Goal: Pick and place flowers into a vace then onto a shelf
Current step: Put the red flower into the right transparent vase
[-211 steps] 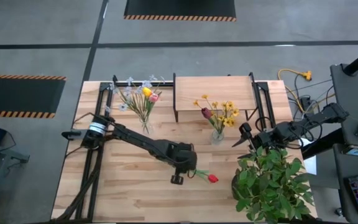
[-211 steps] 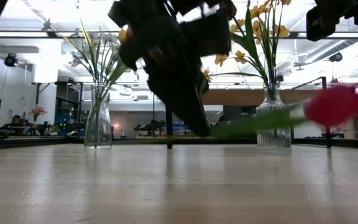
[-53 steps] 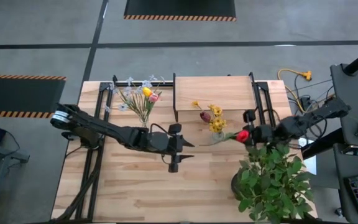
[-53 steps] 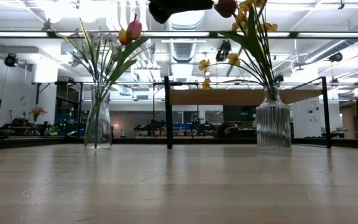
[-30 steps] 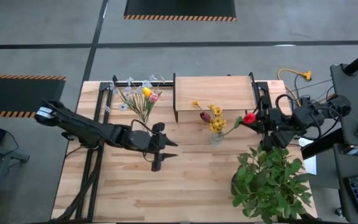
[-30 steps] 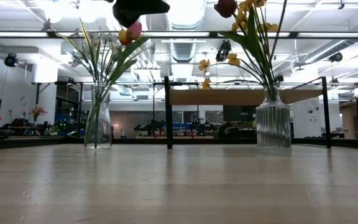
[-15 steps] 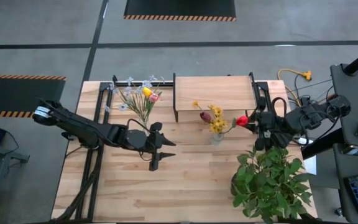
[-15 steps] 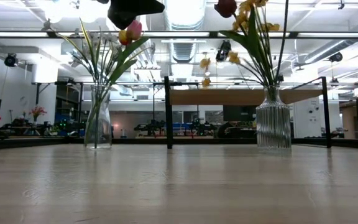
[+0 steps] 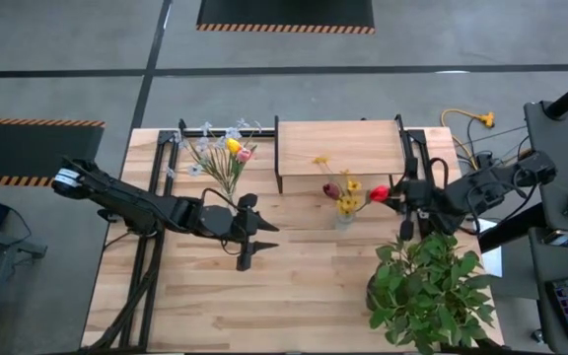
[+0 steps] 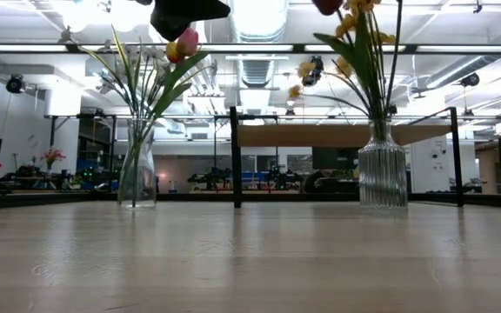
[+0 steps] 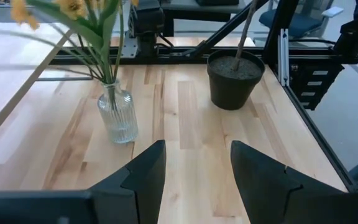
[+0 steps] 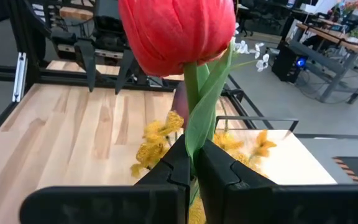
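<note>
A red tulip (image 9: 380,193) is held in my right gripper (image 9: 400,197), which is shut on it over the table's right half, just right of the ribbed glass vase (image 9: 343,218). That vase holds yellow flowers (image 9: 347,197) and a dark red head. In the low view the tulip's thin stem (image 10: 395,61) runs down to the vase's mouth (image 10: 383,123). A second vase (image 10: 137,174) with pale sprigs, a yellow head and a pink head (image 9: 231,148) stands far left. The shelf (image 9: 341,146) stands at the far edge. My left gripper (image 9: 253,243) hovers open over the table's middle. My right gripper pinches the tulip's green stem (image 12: 194,134) just below the red head (image 12: 179,37) between its two fingers (image 12: 176,163). The fingers come nearly level from the table's right and lie across the stem. The flower is clear of the table, its head up and its stem hanging toward the vase.
A bushy potted plant (image 9: 427,291) in a dark pot (image 11: 235,79) stands at the near right, close under my right arm. Black frame rails (image 9: 156,247) run along the table's left and right sides. The near middle of the tabletop (image 9: 294,306) is bare wood.
My right gripper has moved up and a little toward the far edge, tipping as it went, still shut on the tulip. The tulip's stem has swung more upright over the vase, and the yellow flowers in it have been nudged. My left arm has moved up and a little to the side.
</note>
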Controlling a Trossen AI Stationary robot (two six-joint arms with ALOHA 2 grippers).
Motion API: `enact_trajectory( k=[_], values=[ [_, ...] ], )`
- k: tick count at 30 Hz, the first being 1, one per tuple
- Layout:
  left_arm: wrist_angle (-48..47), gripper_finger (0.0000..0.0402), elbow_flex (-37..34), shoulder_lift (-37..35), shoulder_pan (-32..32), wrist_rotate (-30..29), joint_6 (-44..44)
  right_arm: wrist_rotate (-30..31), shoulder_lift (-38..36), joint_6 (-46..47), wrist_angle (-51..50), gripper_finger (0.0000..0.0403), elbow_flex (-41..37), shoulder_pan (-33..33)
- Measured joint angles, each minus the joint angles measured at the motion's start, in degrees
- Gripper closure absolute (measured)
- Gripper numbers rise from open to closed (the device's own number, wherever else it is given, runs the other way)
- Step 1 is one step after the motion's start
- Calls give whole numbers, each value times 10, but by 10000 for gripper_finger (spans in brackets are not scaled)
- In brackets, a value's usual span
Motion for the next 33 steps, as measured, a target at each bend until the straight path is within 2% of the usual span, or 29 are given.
enact_trajectory(
  k=[7,12,21,33],
  values=[
    [0,236,-3,0,0,1,0,2,13,11,-3,394,-2,0],
    [0,236,-6,0,0,1,0,31,14,39,-18,394,-11,-1],
    [2,236,-6,0,0,0,0,30,11,98,-20,394,-54,-30],
    [5,236,-5,0,1,0,0,27,17,131,-17,394,-85,-51]
  ],
)
